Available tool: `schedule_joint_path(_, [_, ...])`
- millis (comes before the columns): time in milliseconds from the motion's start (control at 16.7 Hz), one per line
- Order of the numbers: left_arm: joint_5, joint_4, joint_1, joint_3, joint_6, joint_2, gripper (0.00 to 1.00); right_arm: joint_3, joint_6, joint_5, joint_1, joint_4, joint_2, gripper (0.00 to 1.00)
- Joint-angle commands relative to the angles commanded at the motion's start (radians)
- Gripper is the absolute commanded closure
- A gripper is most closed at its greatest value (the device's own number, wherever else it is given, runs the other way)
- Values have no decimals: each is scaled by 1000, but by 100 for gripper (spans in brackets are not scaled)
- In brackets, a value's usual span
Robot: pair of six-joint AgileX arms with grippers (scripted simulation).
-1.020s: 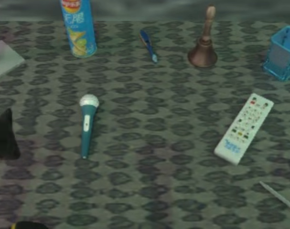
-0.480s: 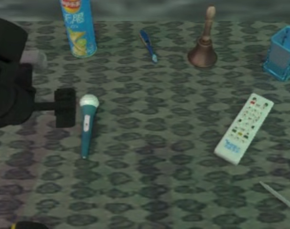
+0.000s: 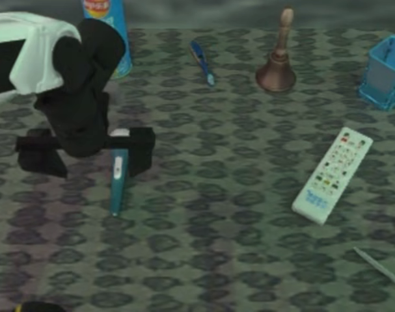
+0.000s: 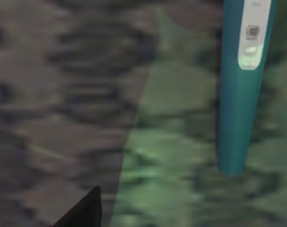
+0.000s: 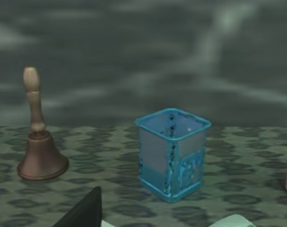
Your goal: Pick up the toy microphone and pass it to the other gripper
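From above, our left gripper (image 3: 86, 151) hangs over the toy microphone's (image 3: 118, 185) white head, fingers (image 3: 140, 148) spread wide to either side of it. The microphone lies flat on the patterned table (image 3: 223, 227), well left of the white remote (image 3: 332, 174) (our right arm is out of this view).

Left wrist: the teal handle (image 4: 239, 94) with its white switch strip (image 4: 253, 33).

Right wrist: a blue cup (image 5: 171, 153) beside a brass handbell (image 5: 39, 137); we cannot tell that gripper's finger state.
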Motion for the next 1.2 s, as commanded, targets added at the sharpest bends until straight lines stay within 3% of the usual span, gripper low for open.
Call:
schedule_joint_path(540, [0, 2, -4, 20, -5, 42, 0, 0, 0, 0, 0, 0, 0, 0])
schedule_joint_path(960, [1, 281, 1, -87, 4, 207, 0, 0, 0, 0, 0, 0, 0, 0])
schedule_joint_path(1200, [2, 332, 2, -109, 6, 243, 0, 0, 0, 0, 0, 0, 0, 0])
